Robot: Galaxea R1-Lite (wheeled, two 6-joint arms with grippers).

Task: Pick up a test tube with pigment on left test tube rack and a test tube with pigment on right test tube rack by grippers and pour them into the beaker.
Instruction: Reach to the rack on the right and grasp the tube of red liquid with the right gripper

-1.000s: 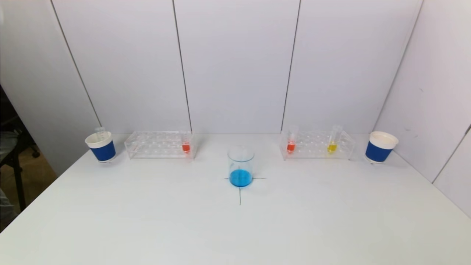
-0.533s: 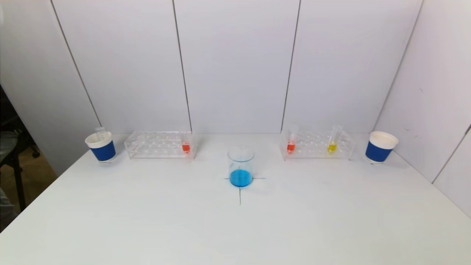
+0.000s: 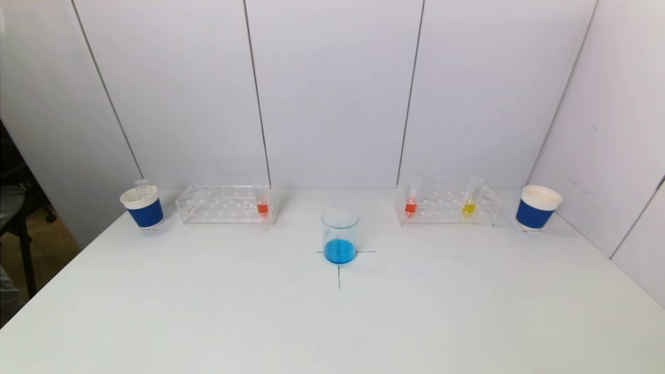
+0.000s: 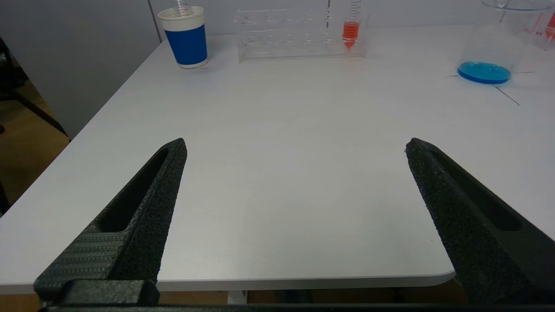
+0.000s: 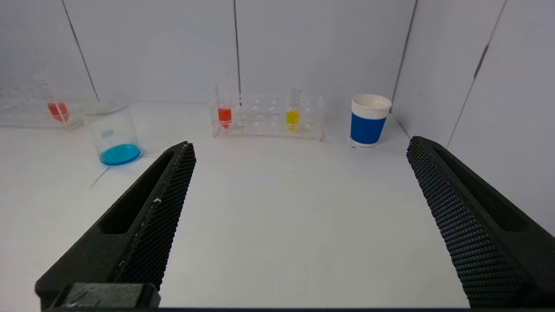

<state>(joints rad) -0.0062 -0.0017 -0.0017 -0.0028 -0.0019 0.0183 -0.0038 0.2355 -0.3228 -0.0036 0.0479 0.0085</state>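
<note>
Nothing on the white desk (image 3: 208,311) has shifted over the last second, so we judge the task not yet begun. At far left stands a blue-banded white paper cup (image 3: 142,207). Next, the clear acrylic left rack (image 3: 224,204) holds one glass tube of orange-red pigment (image 3: 263,204) at its inner end. The clear glass beaker (image 3: 340,235), blue liquid in its bottom, sits on the centre cross. The clear right rack (image 3: 448,205) carries a red tube (image 3: 411,202) and a yellow tube (image 3: 470,201); a second blue-banded cup (image 3: 537,208) follows. The left pincer (image 4: 295,147) hangs spread wide at the near desk edge, empty. The right pincer (image 5: 299,147) likewise, well apart from the racks.
</note>
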